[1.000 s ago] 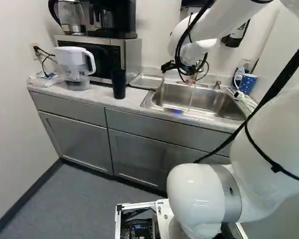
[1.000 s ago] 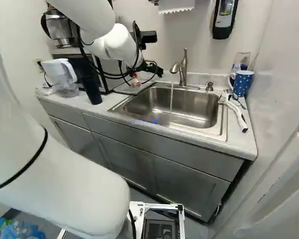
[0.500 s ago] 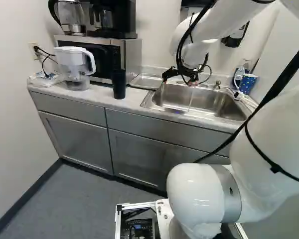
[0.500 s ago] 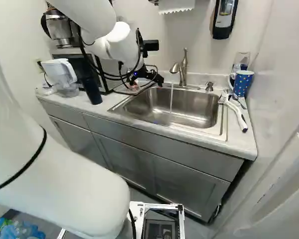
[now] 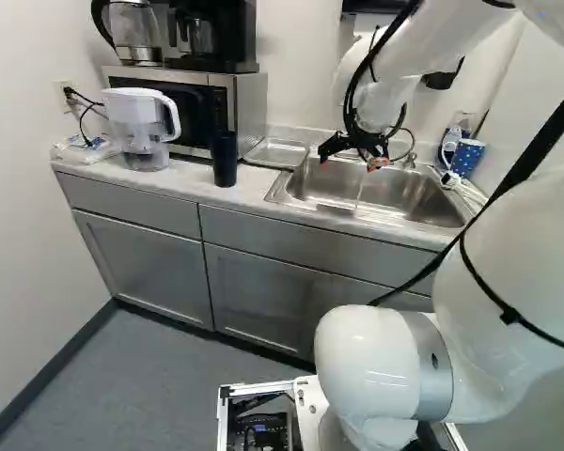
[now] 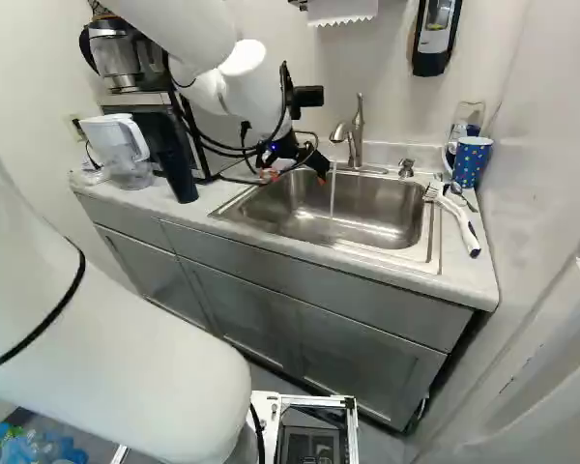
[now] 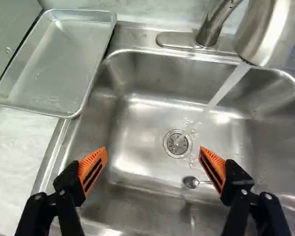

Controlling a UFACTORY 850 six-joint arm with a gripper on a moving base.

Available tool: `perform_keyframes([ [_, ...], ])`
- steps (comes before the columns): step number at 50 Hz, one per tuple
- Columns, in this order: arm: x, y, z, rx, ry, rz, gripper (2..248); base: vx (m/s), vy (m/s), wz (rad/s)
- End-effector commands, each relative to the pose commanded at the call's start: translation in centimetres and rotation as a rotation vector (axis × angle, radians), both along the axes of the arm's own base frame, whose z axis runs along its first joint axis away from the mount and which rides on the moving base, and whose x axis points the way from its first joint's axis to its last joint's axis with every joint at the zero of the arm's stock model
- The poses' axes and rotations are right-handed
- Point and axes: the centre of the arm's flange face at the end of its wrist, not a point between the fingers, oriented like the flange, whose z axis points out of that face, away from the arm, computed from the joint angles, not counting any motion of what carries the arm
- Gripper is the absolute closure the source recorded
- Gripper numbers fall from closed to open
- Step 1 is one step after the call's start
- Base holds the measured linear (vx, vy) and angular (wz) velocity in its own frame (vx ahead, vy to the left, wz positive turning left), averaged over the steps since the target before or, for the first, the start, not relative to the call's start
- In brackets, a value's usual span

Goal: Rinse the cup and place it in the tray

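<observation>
My gripper hangs over the left part of the sink with nothing held. In the wrist view the gripper is open, its orange pads wide apart above the basin. Water falls from the faucet near the drain. The shallow metal tray lies on the counter beside the sink and holds nothing. A tall dark cup stands upright on the counter left of the tray in the left base view. A blue dotted cup stands behind the sink's right corner in the right base view.
A small spoon lies in the basin by one finger. A white brush rests right of the sink. The soap pump stands beside the faucet. A water pitcher and microwave are at the left base view's left.
The arm has swung rightward in both base views, carrying the open gripper farther over the sink and a little lower in the picture. The base, cups and tray have stayed put.
</observation>
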Motion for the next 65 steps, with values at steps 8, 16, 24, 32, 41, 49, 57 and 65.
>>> perform_keyframes([
  [8, -0.3, -1.1, 0.0, 0.0, 0.0, -0.026, 3, 0.0, 0.0, 0.0],
  [16, -0.5, -2.1, 0.0, 0.0, 0.0, -0.052, 3, 0.0, 0.0, 0.0],
  [24, -0.7, -3.2, 0.0, 0.0, 0.0, -0.078, 3, 0.0, 0.0, 0.0],
  [32, -1.0, -4.3, 0.0, 0.0, 0.001, -0.104, 3, 0.0, 0.0, 0.0],
  [41, -1.0, -4.7, 0.0, 0.0, 0.001, -0.114, 3, 0.0, 0.0, 0.0],
  [49, -1.0, -4.7, 0.0, 0.0, 0.001, -0.114, 3, 0.0, 0.0, 0.0],
  [57, -1.1, -4.6, 0.0, 0.0, 0.001, -0.111, 3, 0.0, 0.0, 0.0],
  [65, -1.2, -3.8, 0.0, 0.0, 0.0, -0.093, 3, 0.0, 0.0, 0.0],
])
